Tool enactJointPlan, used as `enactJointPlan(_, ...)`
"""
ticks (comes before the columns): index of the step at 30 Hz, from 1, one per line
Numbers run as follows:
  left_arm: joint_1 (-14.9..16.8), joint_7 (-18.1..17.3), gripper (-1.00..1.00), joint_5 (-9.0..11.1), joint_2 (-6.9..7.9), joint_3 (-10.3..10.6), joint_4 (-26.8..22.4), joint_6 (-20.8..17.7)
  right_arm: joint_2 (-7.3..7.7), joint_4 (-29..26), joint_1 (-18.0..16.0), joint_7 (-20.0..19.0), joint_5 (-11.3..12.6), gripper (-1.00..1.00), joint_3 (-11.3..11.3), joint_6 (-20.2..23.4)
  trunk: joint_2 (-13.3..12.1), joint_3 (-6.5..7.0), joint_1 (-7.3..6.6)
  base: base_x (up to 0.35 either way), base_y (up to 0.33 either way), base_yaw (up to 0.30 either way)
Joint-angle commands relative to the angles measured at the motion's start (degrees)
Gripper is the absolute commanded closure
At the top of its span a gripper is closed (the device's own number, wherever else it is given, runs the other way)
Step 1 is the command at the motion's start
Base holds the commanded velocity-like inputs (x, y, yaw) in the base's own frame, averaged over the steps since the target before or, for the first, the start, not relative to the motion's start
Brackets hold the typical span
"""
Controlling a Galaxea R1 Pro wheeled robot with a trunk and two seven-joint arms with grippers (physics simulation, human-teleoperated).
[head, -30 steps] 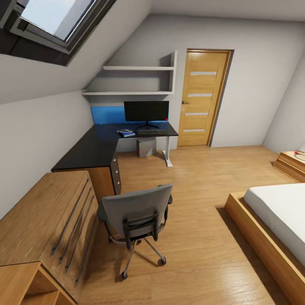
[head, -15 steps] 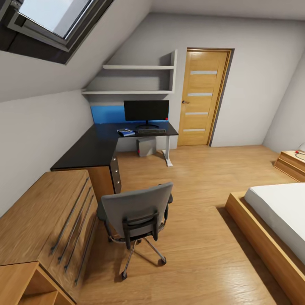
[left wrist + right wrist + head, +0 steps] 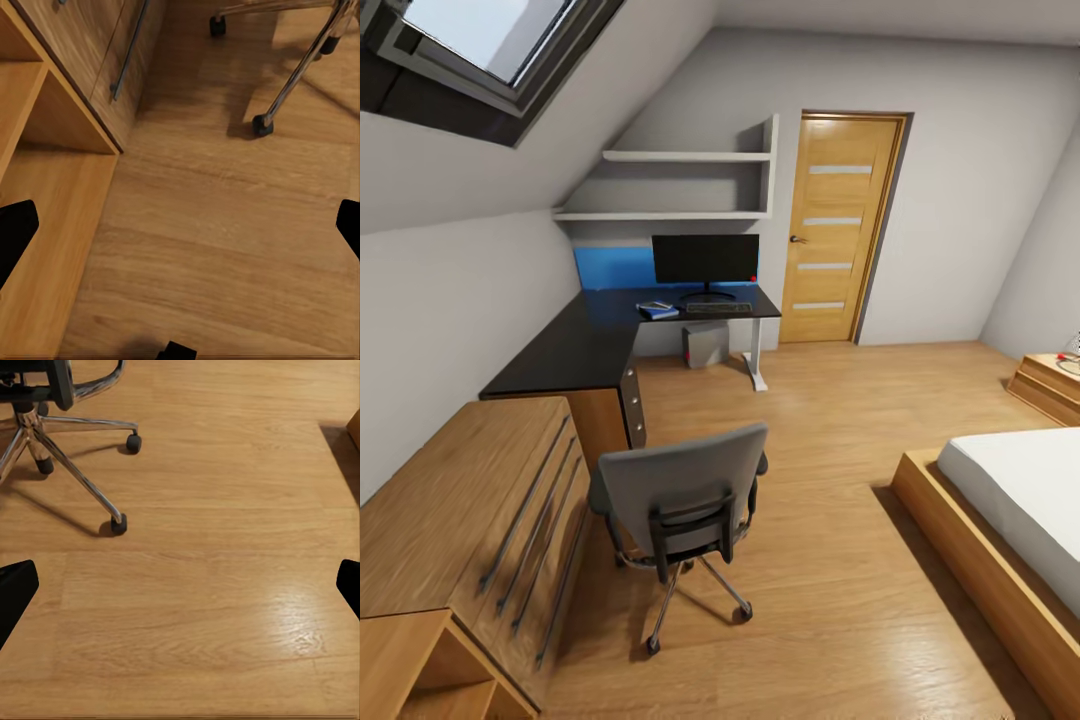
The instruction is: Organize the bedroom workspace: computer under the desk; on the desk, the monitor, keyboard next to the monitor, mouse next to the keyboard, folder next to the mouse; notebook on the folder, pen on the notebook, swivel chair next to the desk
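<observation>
The swivel chair (image 3: 680,490) stands on the wood floor with its grey back toward me, well short of the desk (image 3: 575,350). On the desk's far wing the monitor (image 3: 705,260) stands upright with the keyboard (image 3: 718,308) in front of it. Left of the keyboard lies the blue folder (image 3: 657,313) with a small pale patch on top, too small to name. The mouse and pen are too small to make out. The computer (image 3: 706,345) sits under the desk. Both the left gripper (image 3: 180,229) and the right gripper (image 3: 180,585) hang open over bare floor near the chair's chrome base (image 3: 75,472).
A low light-wood cabinet (image 3: 470,520) with long handles lines the left wall beside the chair. A bed in a wooden frame (image 3: 1000,540) fills the right side. The wooden door (image 3: 840,230) is shut at the back. A chair castor (image 3: 261,124) is close to the left gripper.
The whole head view has shifted slightly, so the camera moved a little. The chair and the things on the desk stay where they were.
</observation>
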State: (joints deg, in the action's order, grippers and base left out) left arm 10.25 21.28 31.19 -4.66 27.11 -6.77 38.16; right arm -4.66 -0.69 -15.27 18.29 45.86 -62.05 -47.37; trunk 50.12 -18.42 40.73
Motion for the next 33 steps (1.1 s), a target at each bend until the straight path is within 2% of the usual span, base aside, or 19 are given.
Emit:
enactJointPlan(1,0.04,0.52,-1.00,0.08,0.00,0.49,0.00,0.08,0.00,-0.01,-0.03,0.53,0.02,-1.00,-0.50,0.00,0.47,-0.26,0.21,-0.180,0.000,0.000)
enactJointPlan(33,0.04,0.52,-1.00,0.10,-0.04,0.49,0.00,0.08,0.00,-0.01,-0.02,0.56,0.02,-1.00,-0.51,0.00,13.30,-6.00,7.24,-0.013,0.000,0.000)
